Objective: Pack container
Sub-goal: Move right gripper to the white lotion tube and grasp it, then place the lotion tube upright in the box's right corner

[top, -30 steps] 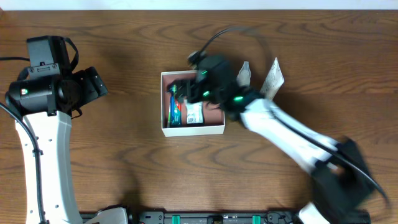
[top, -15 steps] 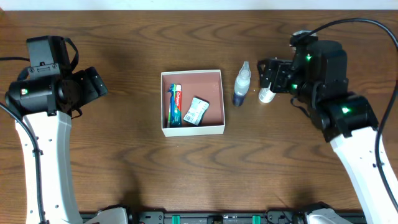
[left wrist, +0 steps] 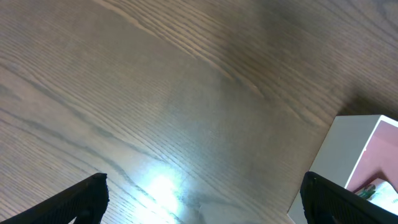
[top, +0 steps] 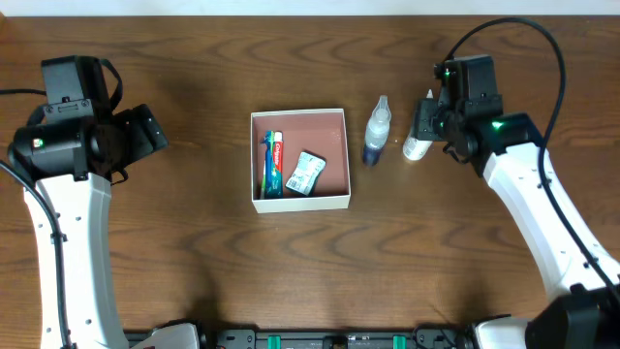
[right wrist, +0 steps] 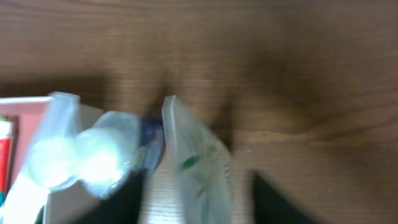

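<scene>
Right arm (top: 523, 194) has swung off the container (top: 300, 203). A second ago it was over the box; now the right gripper (top: 423, 124) sits at the white item (top: 417, 148). Left arm (top: 68, 223) hasn't moved.

Count, big to small: one table (top: 194, 262), two arms, one container, one spray bottle (top: 376, 131), one white item, one toothpaste tube (top: 277, 163), one green-white packet (top: 308, 174). There's a blue-green strip beside the tube; can't tell if it's a separate piece.

Container is off to the right gripper's left, with the spray bottle standing between them. Tube and packet lie inside, the tube along the wall farthest from that gripper.

Right gripper: overhead doesn't resolve the jaws. The wrist view is blurred but shows dark fingers (right wrist: 273, 199) spread either side of the white item; contact not readable. That view also shows a green mark on the item, where overhead gives only a white blob.

Left gripper (left wrist: 204, 183): spread wide over bare wood, nothing between. Overhead puts it well apart from the container. Its wrist view catches one white corner with pink lining at the frame edge.
</scene>
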{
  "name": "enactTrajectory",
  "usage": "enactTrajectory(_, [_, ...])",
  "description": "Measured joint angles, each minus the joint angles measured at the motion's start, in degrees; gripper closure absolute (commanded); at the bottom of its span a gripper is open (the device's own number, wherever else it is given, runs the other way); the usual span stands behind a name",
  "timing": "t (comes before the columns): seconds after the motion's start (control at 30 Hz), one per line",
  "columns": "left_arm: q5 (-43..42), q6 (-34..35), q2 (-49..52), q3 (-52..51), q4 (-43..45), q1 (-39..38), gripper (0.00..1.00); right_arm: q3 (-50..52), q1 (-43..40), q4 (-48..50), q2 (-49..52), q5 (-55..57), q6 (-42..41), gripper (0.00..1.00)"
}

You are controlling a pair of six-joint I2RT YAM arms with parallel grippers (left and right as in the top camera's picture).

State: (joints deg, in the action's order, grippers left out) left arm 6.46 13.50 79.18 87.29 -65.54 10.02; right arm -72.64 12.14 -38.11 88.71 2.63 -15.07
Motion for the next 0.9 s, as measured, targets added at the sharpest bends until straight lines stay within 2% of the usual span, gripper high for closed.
enactTrajectory(0.03, [0.0,0.0,0.0,0.0,0.0,0.0,0.02,0.1,-0.3,0.3,0.1,0.2,0.2,0.99])
enactTrajectory(0.23, [0.0,0.0,0.0,0.0,0.0,0.0,0.02,0.1,-0.9,0.1,-1.7,0.9,0.3,0.99])
enactTrajectory(0.43, [0.0,0.0,0.0,0.0,0.0,0.0,0.02,-0.4,0.4,-4.3,-14.0,1.6,-1.1,0.99])
enactTrajectory(0.57, [0.0,0.0,0.0,0.0,0.0,0.0,0.02,-2.5,6.3,-7.3,-24.3,2.1,-4.4,0.99])
enactTrajectory(0.7, [0.0,0.0,0.0,0.0,0.0,0.0,0.02,-3.6,14.1,-7.1,-29.8,1.6,-7.8,0.99])
enactTrajectory(0.8, [0.0,0.0,0.0,0.0,0.0,0.0,0.02,-3.6,19.7,-5.7,-29.3,1.3,-9.0,0.99])
enactTrajectory(0.9, [0.0,0.0,0.0,0.0,0.0,0.0,0.02,-3.6,22.8,-1.7,-24.2,0.9,-9.6,0.99])
